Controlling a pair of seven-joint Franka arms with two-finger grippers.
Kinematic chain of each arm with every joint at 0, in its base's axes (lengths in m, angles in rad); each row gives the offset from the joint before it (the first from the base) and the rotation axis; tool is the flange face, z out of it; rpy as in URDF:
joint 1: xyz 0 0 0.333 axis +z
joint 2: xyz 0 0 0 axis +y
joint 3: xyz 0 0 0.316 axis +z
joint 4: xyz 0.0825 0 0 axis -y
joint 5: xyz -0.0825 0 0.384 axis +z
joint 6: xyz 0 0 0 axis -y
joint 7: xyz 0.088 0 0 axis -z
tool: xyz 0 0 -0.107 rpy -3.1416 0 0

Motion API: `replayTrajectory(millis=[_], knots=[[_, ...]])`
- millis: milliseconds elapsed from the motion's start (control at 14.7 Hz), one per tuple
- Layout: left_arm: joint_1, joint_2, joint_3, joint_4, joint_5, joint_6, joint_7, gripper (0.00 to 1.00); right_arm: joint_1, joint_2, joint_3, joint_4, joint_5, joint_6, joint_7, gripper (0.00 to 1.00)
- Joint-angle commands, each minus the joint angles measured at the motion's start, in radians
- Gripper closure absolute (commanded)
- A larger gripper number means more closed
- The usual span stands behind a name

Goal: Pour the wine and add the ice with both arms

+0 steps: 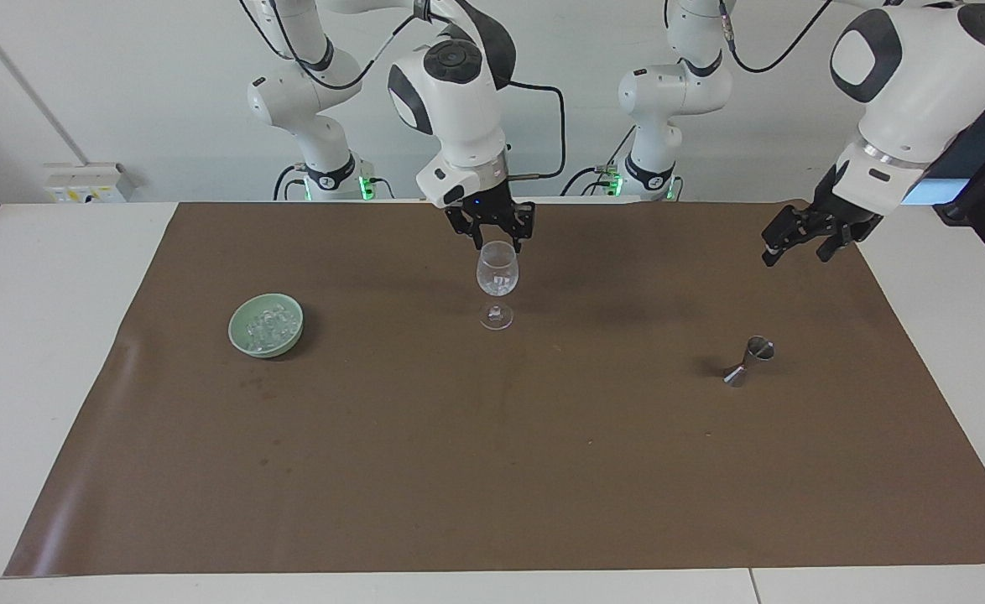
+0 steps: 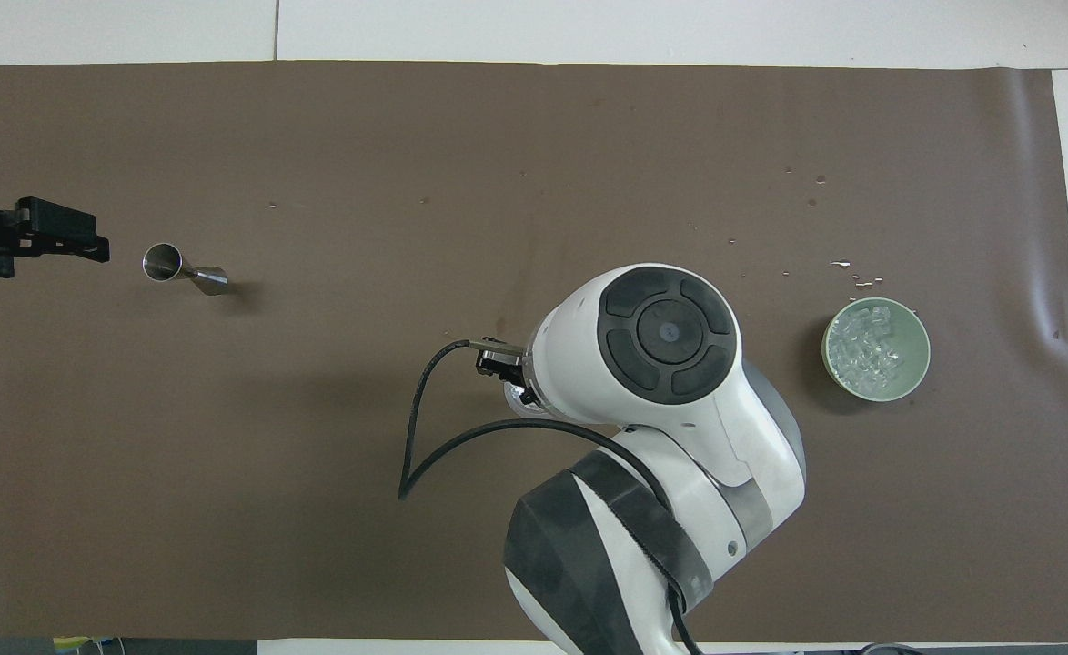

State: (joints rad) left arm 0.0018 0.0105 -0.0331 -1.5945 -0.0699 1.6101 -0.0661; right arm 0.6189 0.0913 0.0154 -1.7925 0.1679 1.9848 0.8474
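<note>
Two robot arms, each with one gripper: the right gripper (image 1: 499,237) at upper centre, the left gripper (image 1: 805,237) at upper right. One wine glass (image 1: 497,278), one green bowl (image 1: 266,325) of ice (image 1: 268,324) lumps too many to count, one metal jigger (image 1: 748,360), one brown mat (image 1: 492,470).

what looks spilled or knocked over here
The jigger stands upright on the brown mat, not knocked over. Small clear bits lie scattered on the mat beside the green bowl.

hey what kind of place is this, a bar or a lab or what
Most likely a robotics lab set up as a mock bar: two white arms over a brown mat, with only a wine glass, a metal jigger and a bowl of ice.
</note>
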Motion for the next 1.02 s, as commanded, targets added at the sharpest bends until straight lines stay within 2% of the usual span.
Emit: replayTrajectory(millis=[0, 205, 341, 614, 750, 955], knots=[[-0.009, 0.008, 0.007, 0.082, 0.024, -0.128, 0.057, 0.0, -0.054, -0.016, 0.003, 0.031, -0.022, -0.027, -0.011, 0.0], [-0.009, -0.009, 0.005, 0.077, 0.022, -0.191, 0.114, 0.0, -0.114, -0.047, 0.001, 0.028, -0.086, -0.053, -0.077, 0.0], [-0.006, -0.021, 0.001, 0.071, 0.021, -0.219, 0.123, 0.0, -0.195, -0.073, 0.0, 0.03, -0.088, -0.105, -0.17, 0.0], [-0.009, -0.024, -0.001, 0.051, 0.021, -0.193, 0.124, 0.0, -0.349, -0.117, 0.0, 0.018, -0.088, -0.202, -0.364, 0.0], [-0.009, -0.021, -0.005, 0.053, 0.07, -0.182, 0.129, 0.0, -0.425, -0.136, 0.0, 0.018, -0.088, -0.228, -0.489, 0.0], [-0.009, -0.024, -0.018, 0.05, 0.078, -0.177, 0.138, 0.0, -0.56, -0.172, 0.001, 0.021, -0.093, -0.305, -0.664, 0.0]])
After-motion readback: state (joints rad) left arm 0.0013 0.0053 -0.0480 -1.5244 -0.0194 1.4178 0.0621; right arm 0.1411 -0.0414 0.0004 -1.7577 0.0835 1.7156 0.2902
